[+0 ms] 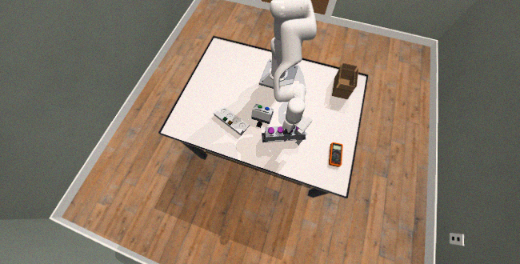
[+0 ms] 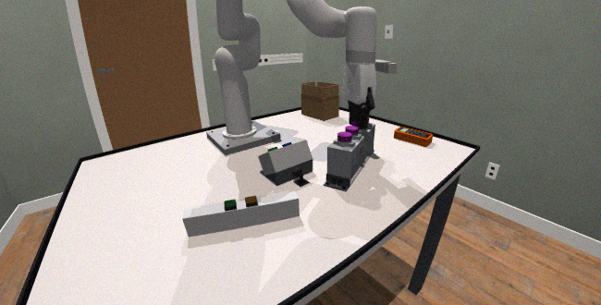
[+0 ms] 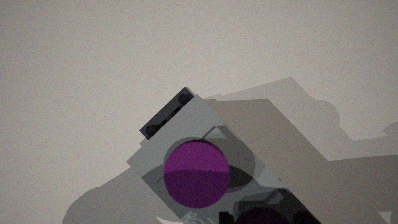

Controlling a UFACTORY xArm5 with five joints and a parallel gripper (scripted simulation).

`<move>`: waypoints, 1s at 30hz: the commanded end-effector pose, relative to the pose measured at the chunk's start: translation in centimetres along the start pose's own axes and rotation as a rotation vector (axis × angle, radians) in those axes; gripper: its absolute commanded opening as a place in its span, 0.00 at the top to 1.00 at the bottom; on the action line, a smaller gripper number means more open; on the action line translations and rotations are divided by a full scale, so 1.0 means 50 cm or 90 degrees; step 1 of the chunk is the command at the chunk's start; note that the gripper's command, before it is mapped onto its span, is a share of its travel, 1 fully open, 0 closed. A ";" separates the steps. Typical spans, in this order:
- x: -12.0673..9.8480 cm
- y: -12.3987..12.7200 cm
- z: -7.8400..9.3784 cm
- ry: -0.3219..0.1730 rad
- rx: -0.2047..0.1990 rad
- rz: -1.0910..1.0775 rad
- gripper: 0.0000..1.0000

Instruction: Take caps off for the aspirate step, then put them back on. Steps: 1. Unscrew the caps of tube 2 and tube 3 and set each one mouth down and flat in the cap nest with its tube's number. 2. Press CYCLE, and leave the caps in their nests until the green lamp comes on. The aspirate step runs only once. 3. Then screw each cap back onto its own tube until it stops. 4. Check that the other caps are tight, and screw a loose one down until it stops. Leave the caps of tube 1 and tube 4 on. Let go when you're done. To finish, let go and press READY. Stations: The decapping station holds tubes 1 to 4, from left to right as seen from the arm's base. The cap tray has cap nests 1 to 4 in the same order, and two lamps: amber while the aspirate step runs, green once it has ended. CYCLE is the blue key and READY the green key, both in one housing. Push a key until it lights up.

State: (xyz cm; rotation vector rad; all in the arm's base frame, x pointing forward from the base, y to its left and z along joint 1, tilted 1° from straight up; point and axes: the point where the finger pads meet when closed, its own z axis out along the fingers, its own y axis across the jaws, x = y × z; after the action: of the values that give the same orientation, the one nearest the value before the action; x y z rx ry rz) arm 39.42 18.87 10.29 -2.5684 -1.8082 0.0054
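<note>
Purple cap of tube 3 (image 1: pixel 289 131) sits pinched in the gripper (image 2: pixel 360 121), atop the decapping station (image 2: pixel 344 163). Neighbouring caps stand just beside it. Risk: an off-centre pinch slipping during unscrewing, or the fingers knocking the adjacent cap (image 2: pixel 352 129).

- Worktop (image 2: pixel 116 225): white with a black edge.
- Tube caps (image 2: pixel 344 136): purple, on a grey station (image 2: pixel 344 163).
- Key housing (image 2: pixel 288 158): grey, with green and blue keys.
- Arm (image 2: pixel 231 101): white; hand (image 2: pixel 360 115): black.
- Meter (image 2: pixel 412 136): orange.
- Box (image 2: pixel 320 101): brown.
</note>
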 end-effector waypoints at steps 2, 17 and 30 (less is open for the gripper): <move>0.002 0.002 -0.003 -0.002 -0.006 -0.171 1.00; 0.002 0.002 -0.003 -0.004 -0.005 -0.533 1.00; 0.002 0.002 -0.004 -0.005 -0.004 -0.848 1.00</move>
State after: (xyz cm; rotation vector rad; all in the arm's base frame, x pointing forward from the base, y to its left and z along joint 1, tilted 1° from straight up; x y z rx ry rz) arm 39.40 18.88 10.35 -1.2520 -2.8779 0.0059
